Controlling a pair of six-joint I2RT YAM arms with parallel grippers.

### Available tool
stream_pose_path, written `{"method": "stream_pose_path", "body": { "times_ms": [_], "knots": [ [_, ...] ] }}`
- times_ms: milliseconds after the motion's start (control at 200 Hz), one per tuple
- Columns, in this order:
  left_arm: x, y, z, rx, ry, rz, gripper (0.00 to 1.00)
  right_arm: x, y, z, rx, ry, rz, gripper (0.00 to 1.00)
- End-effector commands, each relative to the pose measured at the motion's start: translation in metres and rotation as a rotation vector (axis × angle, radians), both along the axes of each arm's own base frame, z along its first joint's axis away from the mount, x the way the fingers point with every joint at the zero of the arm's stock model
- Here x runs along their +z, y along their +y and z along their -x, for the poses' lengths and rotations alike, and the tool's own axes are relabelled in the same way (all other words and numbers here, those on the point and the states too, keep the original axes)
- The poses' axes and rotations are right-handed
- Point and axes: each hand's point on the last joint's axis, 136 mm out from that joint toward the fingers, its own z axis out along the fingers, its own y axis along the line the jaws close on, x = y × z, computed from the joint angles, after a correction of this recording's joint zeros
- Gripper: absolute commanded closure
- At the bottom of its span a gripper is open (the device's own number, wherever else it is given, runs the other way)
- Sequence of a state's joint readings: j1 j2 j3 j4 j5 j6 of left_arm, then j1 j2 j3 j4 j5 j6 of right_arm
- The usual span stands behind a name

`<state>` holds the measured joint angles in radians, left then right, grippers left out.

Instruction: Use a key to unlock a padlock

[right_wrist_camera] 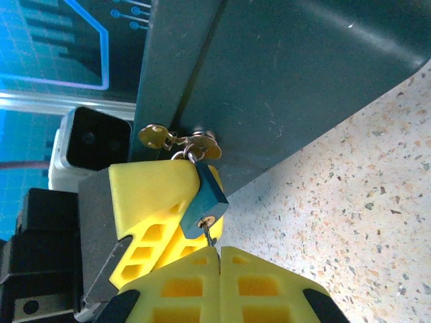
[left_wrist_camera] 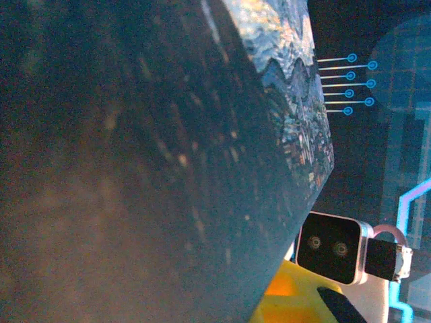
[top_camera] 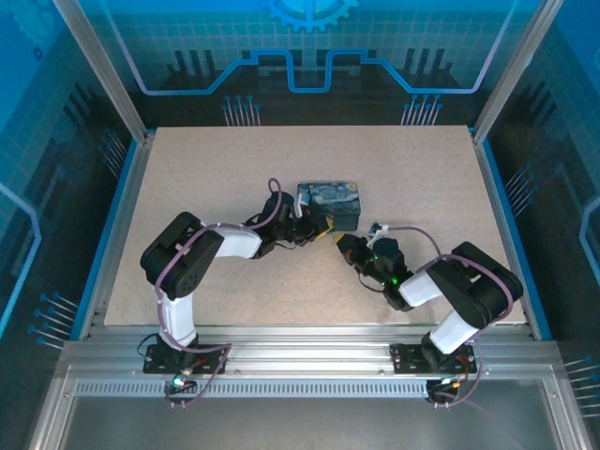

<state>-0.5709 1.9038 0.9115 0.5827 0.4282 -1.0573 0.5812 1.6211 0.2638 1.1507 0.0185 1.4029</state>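
- This is a robotics lab cell: a closed, purpose-built test booth, not a home, shop or office.
- Bare aluminium profile posts (top_camera: pixel 98 66) and a slotted rail (top_camera: pixel 309 361) frame the space.
- Blue translucent wall panels (top_camera: pixel 394 47) carry printed circuit-trace lines and a gear emblem (top_camera: pixel 309 11).
- A speckled, stone-look surface (top_camera: pixel 206 178) with a blue edge strip fills the floor of the booth.
- Two small arms, the left arm (top_camera: pixel 187 272) and the right arm (top_camera: pixel 459 300), are bolted to the rail, with purple cables looped along them and a green status light (top_camera: pixel 396 278).
- A white-cased two-lens camera module (left_wrist_camera: pixel 333 247) sits on one wrist.
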Motion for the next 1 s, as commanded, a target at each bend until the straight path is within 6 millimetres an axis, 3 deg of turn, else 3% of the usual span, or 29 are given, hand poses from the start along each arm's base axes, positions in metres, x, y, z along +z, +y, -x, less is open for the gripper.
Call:
{"method": "stream_pose_path", "body": {
  "times_ms": [0, 195, 345, 555, 785, 995],
  "knots": [
    [0.007, -0.005, 0.001, -0.023, -0.020, 0.058, 1.00, 0.011, 0.004, -0.007, -0.059, -0.027, -0.080, 1.00],
    [0.011, -0.006, 0.000, -0.022, -0.028, 0.074, 1.00, 0.002, 0.013, -0.009, -0.101, 0.013, -0.187, 1.00],
    [0.015, -0.007, 0.001, -0.024, -0.035, 0.090, 1.00, 0.007, 0.015, -0.010, -0.107, -0.011, -0.184, 1.00],
    [0.018, -0.004, -0.002, -0.010, -0.037, 0.120, 1.00, 0.014, 0.008, -0.009, -0.133, -0.026, -0.192, 1.00],
    [0.018, 0.003, -0.006, 0.009, -0.037, 0.119, 1.00, 0.008, -0.007, 0.001, -0.163, -0.011, -0.174, 1.00],
    [0.019, 0.002, -0.008, 0.013, -0.039, 0.129, 1.00, 0.013, -0.006, 0.000, -0.165, -0.025, -0.178, 1.00]
  ]
}}
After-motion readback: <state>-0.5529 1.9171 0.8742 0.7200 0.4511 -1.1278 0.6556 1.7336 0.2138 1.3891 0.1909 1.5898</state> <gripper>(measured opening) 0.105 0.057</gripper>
